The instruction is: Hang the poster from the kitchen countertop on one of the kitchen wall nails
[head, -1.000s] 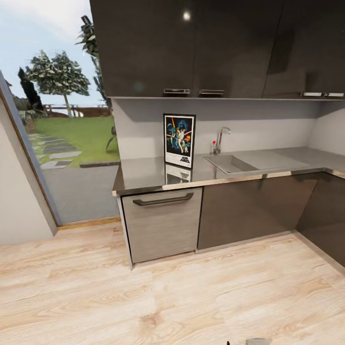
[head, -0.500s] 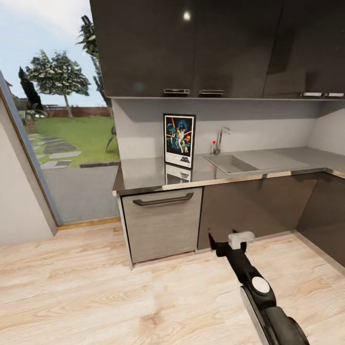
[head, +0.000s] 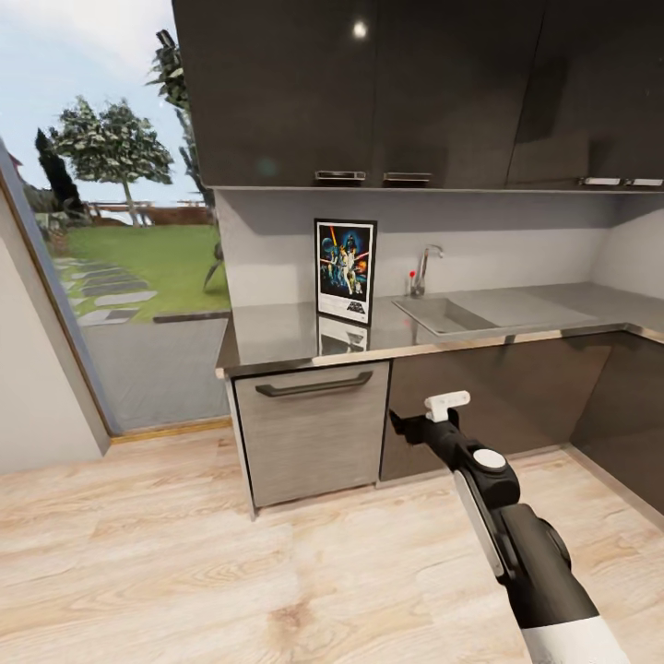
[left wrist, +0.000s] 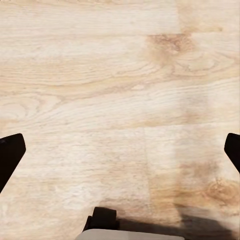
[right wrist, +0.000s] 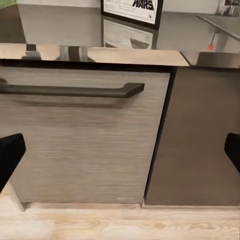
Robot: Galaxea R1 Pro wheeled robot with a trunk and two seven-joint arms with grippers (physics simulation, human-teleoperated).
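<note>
The poster (head: 345, 270) stands upright on the kitchen counter (head: 277, 337), a little out from the pale back wall, its reflection on the steel just in front of it. The right gripper (head: 406, 429) hangs in front of the cabinet fronts, below the counter edge and at about five o'clock from the poster, well apart from it. In the right wrist view its dark fingers (right wrist: 11, 152) sit at opposite edges, spread wide with nothing between them; the left gripper's fingers (left wrist: 10, 155) are likewise spread, over the wood floor (left wrist: 120, 100).

The step in hand looks like the reach. To do it well, the right arm should rise above the counter edge before moving in, then close on the frame's side edges without tipping it flat.

The sink (head: 443, 315) and tap (head: 424, 267) lie at three o'clock from the poster, near enough to mind. The drawer handle (head: 314, 385) sits at six o'clock. The counter lip is the main obstacle.
</note>
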